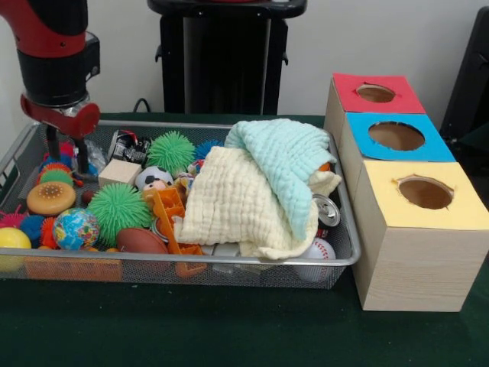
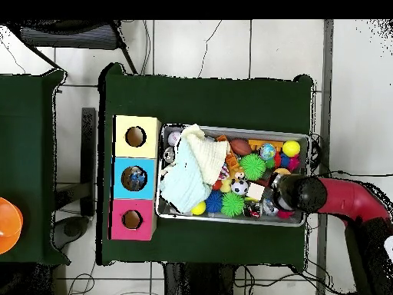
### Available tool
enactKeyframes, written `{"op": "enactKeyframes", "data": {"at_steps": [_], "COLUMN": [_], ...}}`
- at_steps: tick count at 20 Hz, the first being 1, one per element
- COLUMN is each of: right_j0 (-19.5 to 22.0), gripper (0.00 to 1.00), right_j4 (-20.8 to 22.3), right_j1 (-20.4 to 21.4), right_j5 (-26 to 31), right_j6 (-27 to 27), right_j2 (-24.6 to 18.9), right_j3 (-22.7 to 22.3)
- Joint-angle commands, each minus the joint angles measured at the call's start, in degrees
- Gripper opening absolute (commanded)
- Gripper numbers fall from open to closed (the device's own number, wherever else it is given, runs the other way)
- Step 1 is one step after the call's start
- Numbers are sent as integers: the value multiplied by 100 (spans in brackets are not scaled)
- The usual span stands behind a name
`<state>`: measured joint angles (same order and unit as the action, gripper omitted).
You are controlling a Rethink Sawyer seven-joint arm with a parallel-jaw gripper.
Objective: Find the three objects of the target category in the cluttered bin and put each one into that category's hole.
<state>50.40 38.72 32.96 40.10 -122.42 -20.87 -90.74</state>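
My gripper (image 1: 67,157) hangs low over one end of the wire bin (image 1: 340,256), its two dark fingers (image 1: 53,143) pointing down among the toys. They stand a little apart with nothing between them that I can see — no object is held. From overhead, my arm (image 2: 341,197) reaches in over the bin's end farthest from the boxes.

Just beside my fingers lie a wooden block (image 1: 120,173) and a round burger-shaped toy (image 1: 50,198). Nearer the middle are two green spiky balls (image 1: 118,208), a small soccer ball (image 1: 153,177), a globe ball (image 1: 75,228), a brown football (image 1: 140,241) and an orange plastic piece (image 1: 170,212). A yellow ball (image 1: 13,238) sits at the bin's corner.

A cream cloth (image 1: 229,202) and a pale mint cloth (image 1: 286,164) are heaped over the other half of the bin, covering whatever is below. A baseball (image 1: 318,250) and a can (image 1: 327,209) peek out at their edge.

Beside the bin on the green worktop (image 1: 229,329) stand three wooden boxes in a row — red-topped (image 1: 374,93), blue-topped (image 1: 396,136), yellow-topped (image 1: 425,193) — each with a round hole. Overhead, something small and bluish shows inside the blue hole (image 2: 136,177).
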Motion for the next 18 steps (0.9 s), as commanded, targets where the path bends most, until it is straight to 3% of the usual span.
{"op": "enactKeyframes", "data": {"at_steps": [1,4,9,18], "right_j0": [79,181,216,364], "gripper": [100,100,100,100], "right_j4": [152,70,54,-28], "right_j1": [-535,-985,-1348,-1229], "right_j5": [1113,1432,1832,1767], "right_j6": [2323,2479,2643,2458], "right_j2": [-545,-501,-348,-342], "right_j3": [774,813,788,445]}}
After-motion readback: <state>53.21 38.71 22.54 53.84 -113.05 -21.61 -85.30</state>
